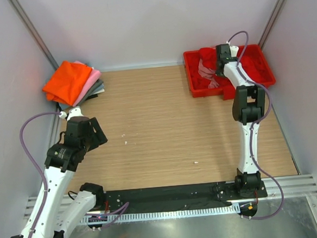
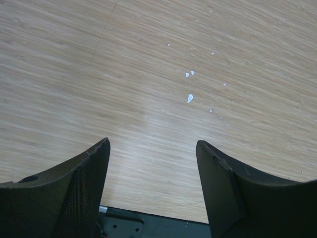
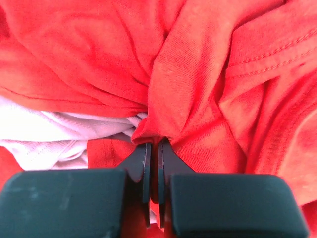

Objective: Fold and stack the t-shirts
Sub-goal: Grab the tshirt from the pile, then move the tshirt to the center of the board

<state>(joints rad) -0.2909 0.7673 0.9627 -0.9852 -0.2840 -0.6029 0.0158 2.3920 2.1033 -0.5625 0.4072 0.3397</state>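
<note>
Where the wooden tabletop (image 1: 164, 124) ends at its far edge, two lots of cloth are noted.

Red plastic tray (image 1: 204, 92), far right corner: a bright red t-shirt (image 3: 198, 74) is heaped in it unfolded, with a pale pink t-shirt (image 3: 44, 134) bunched under it.

Folded stack (image 1: 71, 81), far left corner: orange on top, pink and grey beneath.

Right claw (image 3: 153, 143): jaws drawn almost together, with a gathered fold of the red cloth pinched at the tips.

Left claw (image 2: 153, 148): held wide, nothing in it, above the wood near some white specks (image 2: 189, 98).

Step judged: the next shirt is being picked up from the tray.

Next move, as judged: the red shirt is to be let go in the tray.
</note>
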